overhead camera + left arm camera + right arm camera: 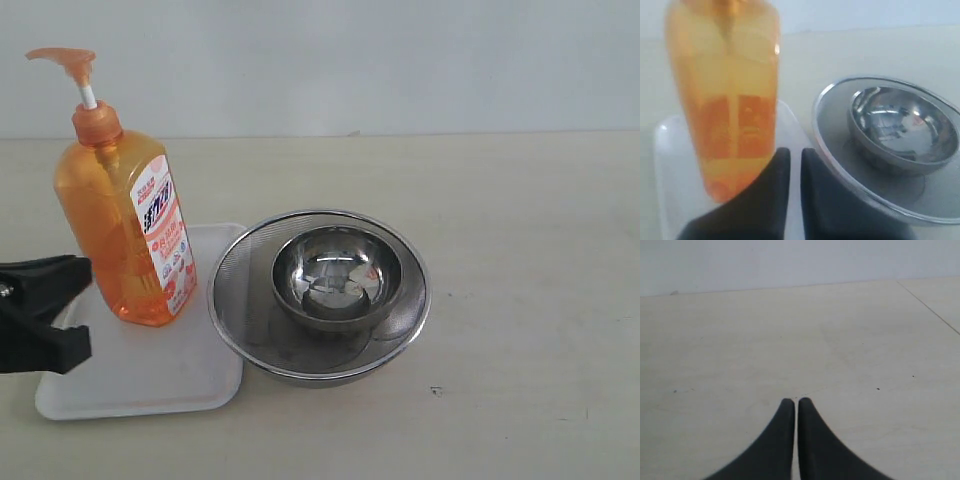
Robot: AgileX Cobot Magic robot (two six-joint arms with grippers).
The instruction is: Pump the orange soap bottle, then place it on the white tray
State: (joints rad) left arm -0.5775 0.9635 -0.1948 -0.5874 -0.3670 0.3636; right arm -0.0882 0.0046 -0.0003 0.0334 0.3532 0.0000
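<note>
**Bottle on the tray, both claws closed**

The orange soap bottle (122,235) is standing upright on the white tray (140,375). The left claw (795,156) is hovering over the tray just beside the bottle, jaws together and gripping nothing. The right claw (796,402) is pinched together over the table (790,330). A strainer (235,300) is sitting against the tray.

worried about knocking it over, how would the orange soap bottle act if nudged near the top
Probably tippy: the orange soap bottle is tall on a small base. Its smooth plastic sides look slippery. It seems mostly full, so likely heavyish.
</note>
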